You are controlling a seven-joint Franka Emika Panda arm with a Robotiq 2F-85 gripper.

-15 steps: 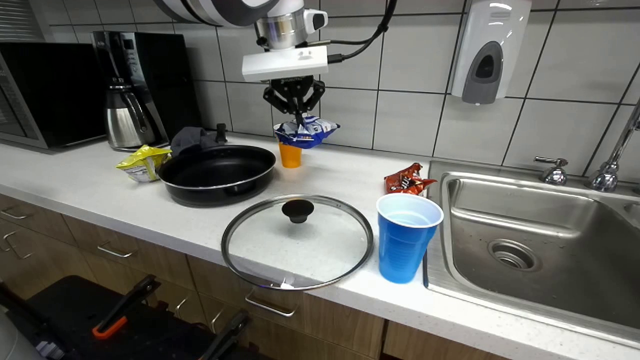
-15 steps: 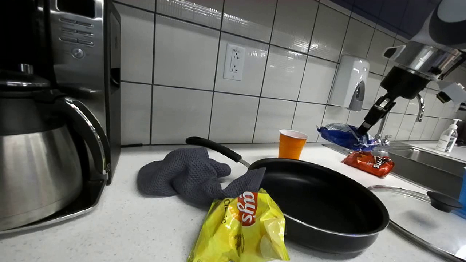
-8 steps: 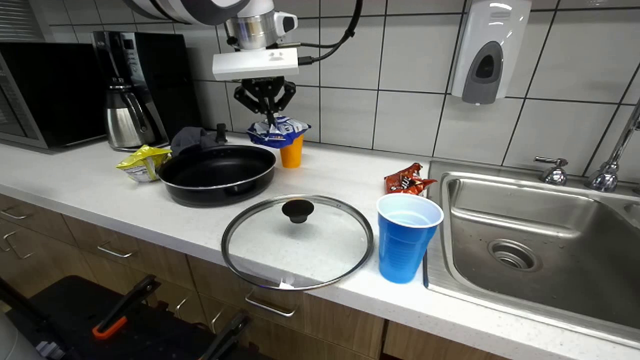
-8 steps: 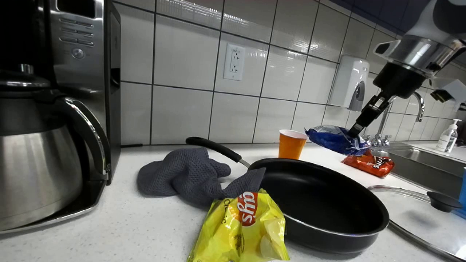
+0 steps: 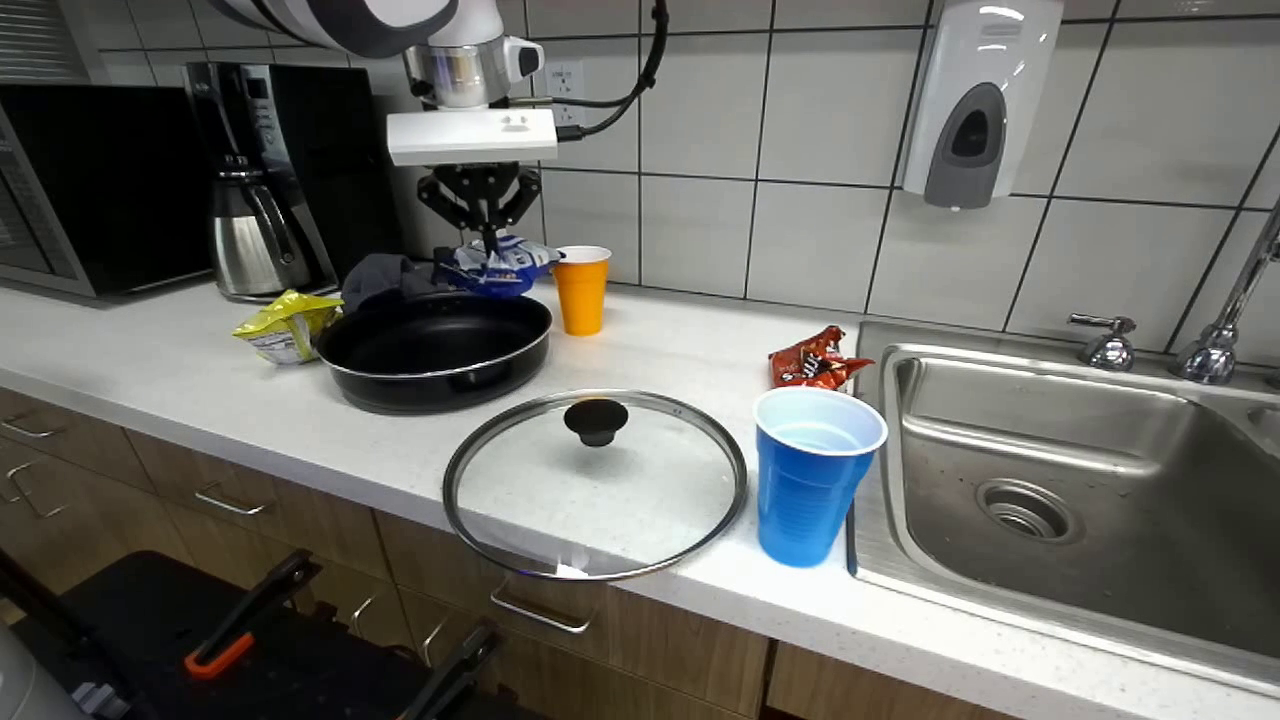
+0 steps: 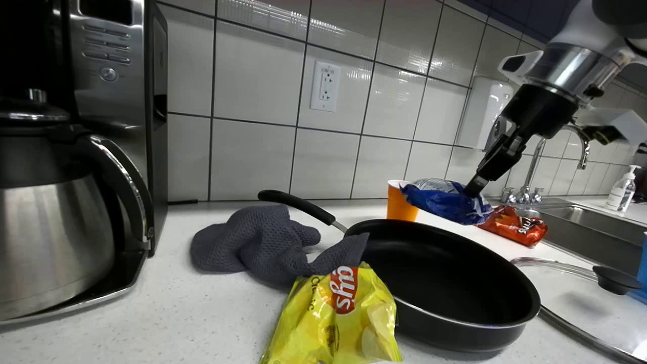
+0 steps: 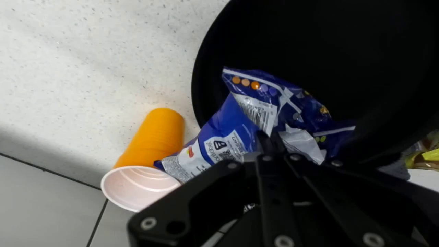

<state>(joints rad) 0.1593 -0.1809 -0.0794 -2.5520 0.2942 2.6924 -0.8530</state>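
One blue snack bag point(image 5: 512, 272) held in the gripper point(image 5: 490, 247) — jaws drawn fully together, with just creased film nipped between. Hangs above the counter point(image 5: 690, 350), over the far right rim of the black pan point(image 5: 430, 388); touching that rim or clear of it, cannot tell. In the wrist view, covers part of the dark pan interior, shows printed panels to the camera, and reaches with one end toward the orange cup point(image 5: 583, 292). Contact with the cup: cannot tell.

Find the cup upright on the counter, just right of the pan and near the far tiled wall point(image 5: 700, 230). Left of the pan, note a yellow chip bag point(image 5: 288, 325), just beside the rim, and a dark grey cloth point(image 6: 252, 245), bunched by the handle point(image 6: 298, 203) — overlaps the rim with one corner in an exterior view.

Nearer, toward the middle: glass lid point(image 5: 640, 490) lying flat, black knob point(image 5: 596, 420) up, near rim at the counter's front edge. Just right of the lid, an upright blue cup point(image 5: 812, 490); beyond that, a red snack bag point(image 5: 815, 360) beside the steel sink point(image 5: 1120, 510). At far left, log a coffee maker point(image 5: 330, 170) with a steel carafe point(image 5: 250, 250), plus a black microwave point(image 5: 110, 180) further left. On the wall above the sink's left side, a white soap dispenser point(image 5: 985, 60).
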